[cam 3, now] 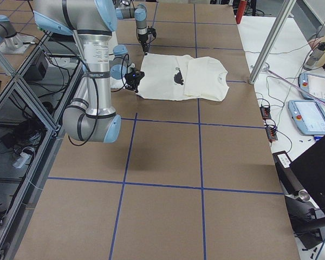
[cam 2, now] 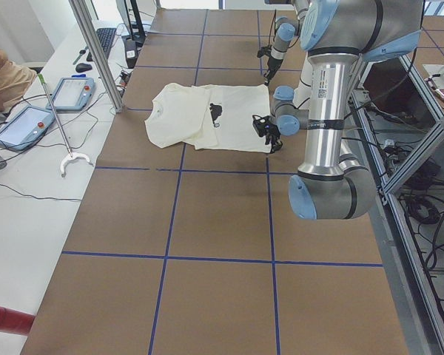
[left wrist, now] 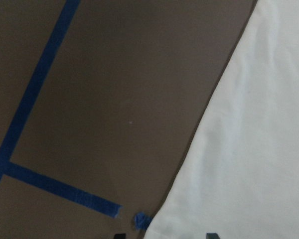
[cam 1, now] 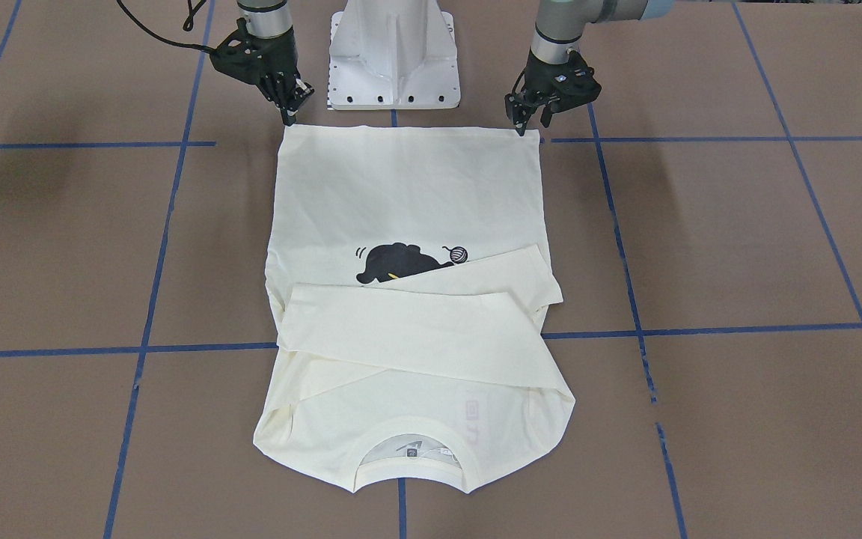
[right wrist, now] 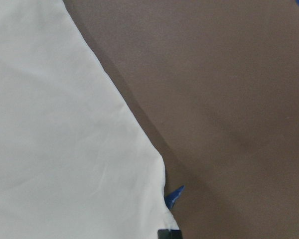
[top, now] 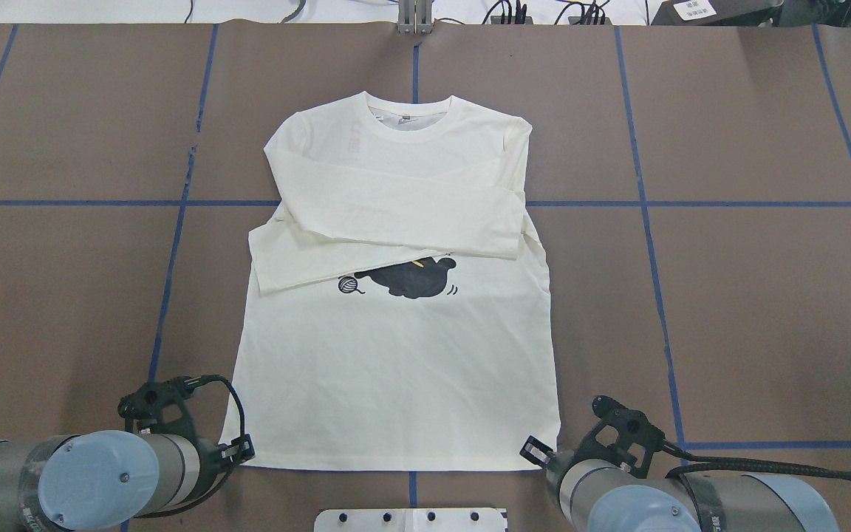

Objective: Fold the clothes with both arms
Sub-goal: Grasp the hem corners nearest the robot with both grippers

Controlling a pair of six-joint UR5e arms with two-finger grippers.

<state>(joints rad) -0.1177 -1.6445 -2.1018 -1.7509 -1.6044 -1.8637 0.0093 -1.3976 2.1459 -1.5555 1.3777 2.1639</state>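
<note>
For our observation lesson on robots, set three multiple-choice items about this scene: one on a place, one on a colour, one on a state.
1. Where are the left claw and right claw?
A) at the collar
B) at the bottom corners of the T-shirt
C) far out to the sides

2. What colour is the cat print?
A) red
B) blue
C) black

3. How do the sleeves lie?
A) folded across the chest
B) spread out sideways
C) rolled up

Answers:
1 B: each claw is at one bottom corner of the T-shirt.
2 C: the cat print is plainly black.
3 A: both sleeves cross the body, partly covering the cat print.
</note>
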